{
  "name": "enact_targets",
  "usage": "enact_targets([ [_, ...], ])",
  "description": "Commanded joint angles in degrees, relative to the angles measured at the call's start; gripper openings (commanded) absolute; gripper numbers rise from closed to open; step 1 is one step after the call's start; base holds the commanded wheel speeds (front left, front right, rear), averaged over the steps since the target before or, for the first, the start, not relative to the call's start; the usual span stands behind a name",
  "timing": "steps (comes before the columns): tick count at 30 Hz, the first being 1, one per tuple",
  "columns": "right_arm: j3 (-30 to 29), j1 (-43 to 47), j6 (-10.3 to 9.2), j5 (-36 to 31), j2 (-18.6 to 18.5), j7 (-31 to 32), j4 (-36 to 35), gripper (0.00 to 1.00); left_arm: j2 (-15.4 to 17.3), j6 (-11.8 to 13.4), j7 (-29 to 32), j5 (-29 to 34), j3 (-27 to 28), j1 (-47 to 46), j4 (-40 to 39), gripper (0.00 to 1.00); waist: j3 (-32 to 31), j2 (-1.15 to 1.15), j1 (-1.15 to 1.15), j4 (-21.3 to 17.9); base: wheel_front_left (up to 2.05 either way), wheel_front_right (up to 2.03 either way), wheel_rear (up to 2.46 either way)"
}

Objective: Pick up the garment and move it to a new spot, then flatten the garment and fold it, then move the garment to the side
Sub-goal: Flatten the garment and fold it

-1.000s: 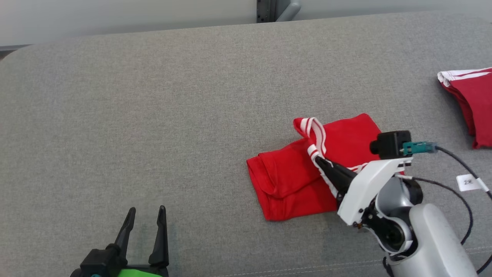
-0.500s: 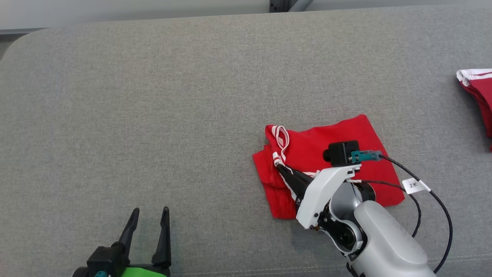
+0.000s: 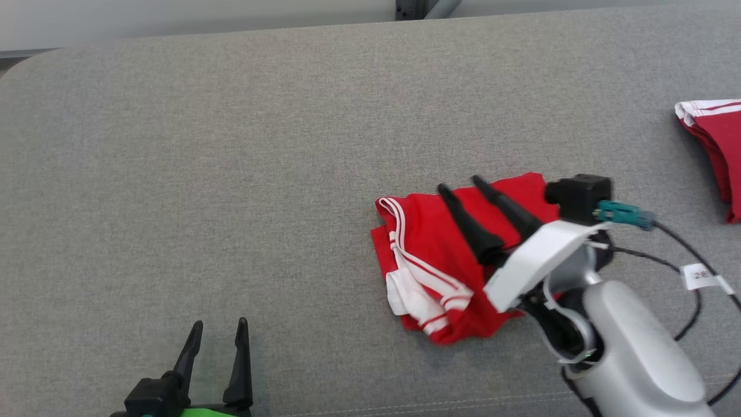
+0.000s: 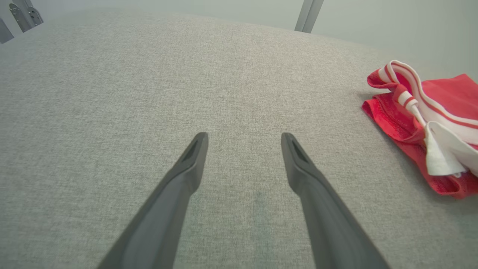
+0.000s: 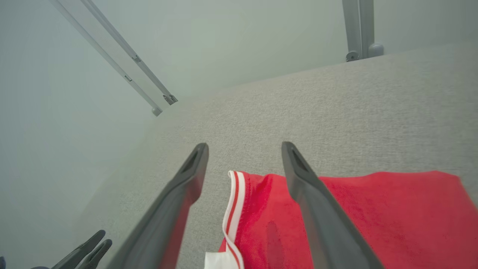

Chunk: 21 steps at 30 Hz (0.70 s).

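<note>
**Right gripper off the striped edge, garment folded on the grey surface**

Since about two seconds ago we see the right gripper point(image 3: 459, 184) has let go of the white-striped edge it was pinching. Its fingers are now spread wide, hovering over the top half of the red garment point(image 3: 428, 255) with nothing between them. The striped edge has dropped and now lies along the garment's left side, white lining showing at the lower left corner.

The garment sits folded and a bit rumpled on the grey surface point(image 3: 231, 174), right of centre. In the right wrist view the spread gripper point(image 5: 244, 147) points over the garment's point(image 5: 373, 209) striped edge.

The left gripper point(image 3: 220, 323) is low at the lower left, well apart from the garment, fingers parted and empty. In the left wrist view its fingers point(image 4: 244, 136) are spread above bare fabric, the garment point(image 4: 410, 123) off to the right.

A second red garment point(image 3: 715, 139) with white stripes lies at the far right edge.
</note>
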Motion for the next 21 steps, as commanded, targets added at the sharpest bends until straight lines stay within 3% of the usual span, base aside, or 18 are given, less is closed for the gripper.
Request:
enact_targets([
  [1, -2.8, 1.7, -0.02, -1.7, -1.8, -0.2, -3.1, 1.00, 0.0, 0.4, -0.1, -0.4, 0.1, 0.4, -0.2, 1.00, 0.2, 0.52, 0.00, -0.4, 0.00, 0.00, 0.00],
  [2, -5.2, 2.4, -0.02, -2.5, -2.6, -0.4, -5.3, 0.84, 0.0, 0.4, -0.1, -0.5, 0.1, 0.3, -0.3, 1.00, 0.4, 0.52, 0.00, -0.6, 0.00, 0.00, 0.00],
  [3, -7.6, 3.3, -0.01, -3.0, -2.9, -0.5, -6.6, 0.39, 0.0, 0.4, -0.1, -0.5, 0.0, 0.2, -0.4, 1.00, 0.6, 0.52, 0.00, -0.8, 0.00, 0.00, 0.00],
  [4, -7.6, 3.3, -0.01, -3.0, -2.9, -0.5, -6.6, 0.39, 0.0, 0.4, -0.1, -0.5, 0.0, 0.2, -0.4, 1.00, 0.6, 0.52, 0.00, -0.8, 0.00, 0.00, 0.00],
  [5, -9.5, 4.0, -0.01, -5.0, -4.3, -0.6, -7.4, 0.02, 0.0, 0.4, -0.1, -0.6, -0.2, 0.1, -0.5, 1.00, 0.9, 0.52, 0.00, -0.8, 0.00, 0.00, 0.00],
  [8, -12.3, 6.2, 0.00, -8.6, -5.8, -1.1, -7.3, 0.00, 0.0, 0.2, -0.1, -0.6, -0.5, -0.6, -0.6, 1.00, 1.8, 0.52, 0.00, -0.7, 0.00, 0.00, 0.00],
  [12, -11.2, 8.4, -0.01, -13.5, -6.6, -4.9, -3.5, 0.00, 0.0, 0.0, -0.1, -0.7, -0.7, -1.5, -0.6, 1.00, 3.0, 0.52, 0.00, -0.3, 0.00, 0.00, 0.00],
  [21, -1.4, 3.6, -0.02, -19.0, -0.8, -17.5, 12.8, 0.00, 0.0, -0.1, -0.1, -0.7, -0.5, -2.5, -0.2, 1.00, 4.4, 0.52, 0.00, 0.3, 0.00, 0.00, 0.00],
])
